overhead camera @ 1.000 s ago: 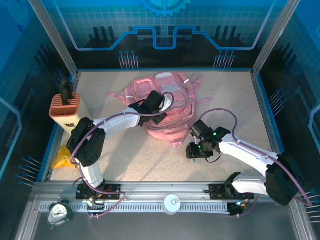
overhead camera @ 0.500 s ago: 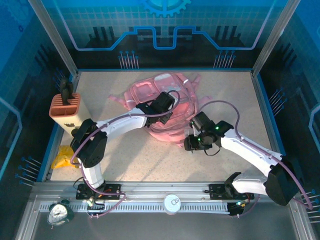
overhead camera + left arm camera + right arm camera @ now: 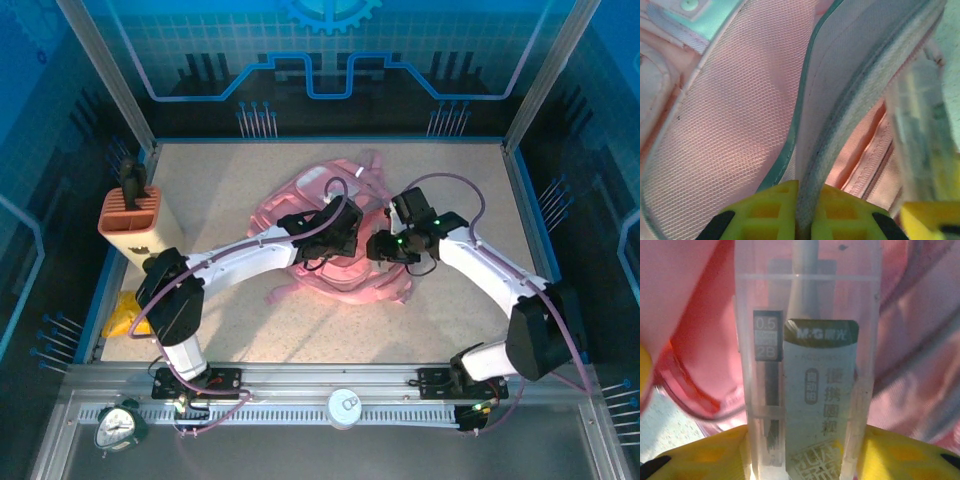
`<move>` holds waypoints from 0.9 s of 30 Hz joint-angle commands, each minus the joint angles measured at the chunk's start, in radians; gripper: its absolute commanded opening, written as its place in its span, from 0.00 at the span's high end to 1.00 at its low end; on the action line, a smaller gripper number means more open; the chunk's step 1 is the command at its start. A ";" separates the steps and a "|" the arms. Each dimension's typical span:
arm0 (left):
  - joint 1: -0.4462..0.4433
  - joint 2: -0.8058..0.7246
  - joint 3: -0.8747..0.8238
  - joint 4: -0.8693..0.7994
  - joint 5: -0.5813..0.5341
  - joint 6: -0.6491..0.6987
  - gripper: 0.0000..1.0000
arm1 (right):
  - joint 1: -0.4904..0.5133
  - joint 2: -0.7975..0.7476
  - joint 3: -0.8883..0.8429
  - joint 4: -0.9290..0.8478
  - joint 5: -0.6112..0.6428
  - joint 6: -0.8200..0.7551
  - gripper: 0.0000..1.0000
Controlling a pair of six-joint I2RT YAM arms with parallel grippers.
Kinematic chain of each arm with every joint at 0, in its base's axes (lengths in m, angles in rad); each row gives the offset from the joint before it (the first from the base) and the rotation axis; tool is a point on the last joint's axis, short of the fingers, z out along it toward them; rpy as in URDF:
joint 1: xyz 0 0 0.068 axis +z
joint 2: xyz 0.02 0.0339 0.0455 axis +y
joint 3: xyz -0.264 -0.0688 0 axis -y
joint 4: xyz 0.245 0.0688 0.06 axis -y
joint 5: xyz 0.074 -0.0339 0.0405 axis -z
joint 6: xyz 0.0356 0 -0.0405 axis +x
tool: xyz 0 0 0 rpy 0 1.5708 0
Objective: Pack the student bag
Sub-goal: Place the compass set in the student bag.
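Both arms have closed in on the bag point(image 3: 340, 285), now bunched mid-table point(image 3: 220, 320); soft, light and floppy, it is probably best gripped by its stiffer bound rim, where the left pincer point(image 3: 805, 200) is clamped shut. Over the bag, the right pincer point(image 3: 805, 455) holds a clear, likely slippery lead case point(image 3: 805, 365), which slack fabric may block; the pen holder point(image 3: 130, 215) stands well apart.

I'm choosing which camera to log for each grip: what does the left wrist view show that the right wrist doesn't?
Left wrist: the left tool shut on a grey-edged flap of the bag, pink mesh beside it. Right wrist: the right tool gripping a clear lead case, its label 0.5 2B readable. Both: pink bag fabric; a blurred clear thing at the left view's right edge may be that case.
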 commanded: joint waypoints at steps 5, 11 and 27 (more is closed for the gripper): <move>-0.008 -0.042 -0.032 0.168 0.089 -0.189 1.00 | -0.035 0.137 0.095 0.162 -0.066 0.087 0.43; 0.004 -0.065 -0.053 0.160 0.073 -0.185 1.00 | -0.039 0.126 0.052 0.245 -0.112 0.122 0.28; 0.008 -0.081 -0.102 0.206 0.085 -0.209 1.00 | -0.032 0.060 -0.096 0.293 -0.202 0.150 0.69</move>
